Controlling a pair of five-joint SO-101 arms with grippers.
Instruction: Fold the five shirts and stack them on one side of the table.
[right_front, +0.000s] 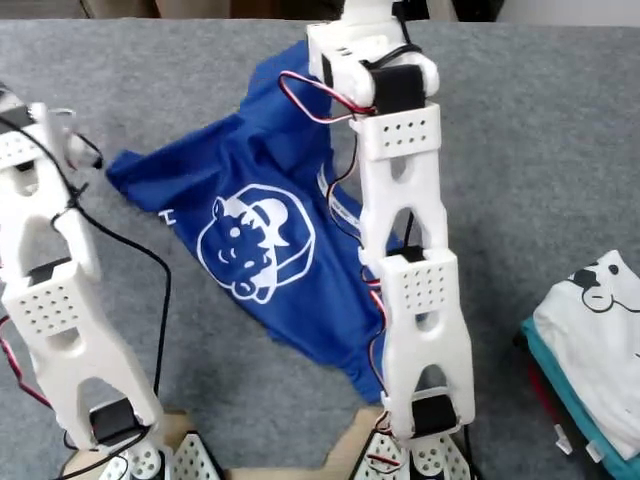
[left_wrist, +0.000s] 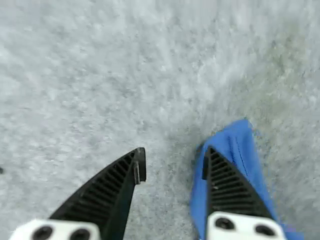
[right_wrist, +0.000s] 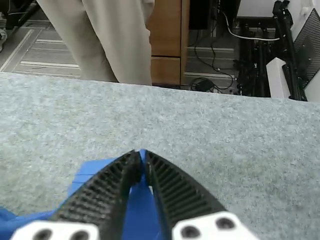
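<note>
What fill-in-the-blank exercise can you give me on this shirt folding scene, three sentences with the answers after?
1. The right gripper is ____ on the edge of the blue shirt.
2. The left gripper is ____, with a corner of the blue shirt by one finger.
3. The folded white shirt lies directly on a ____ one.

Missing words: shut; open; teal.

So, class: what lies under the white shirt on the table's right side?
A teal layer peeks out beneath the white shirt; a red one shows further down.
</note>
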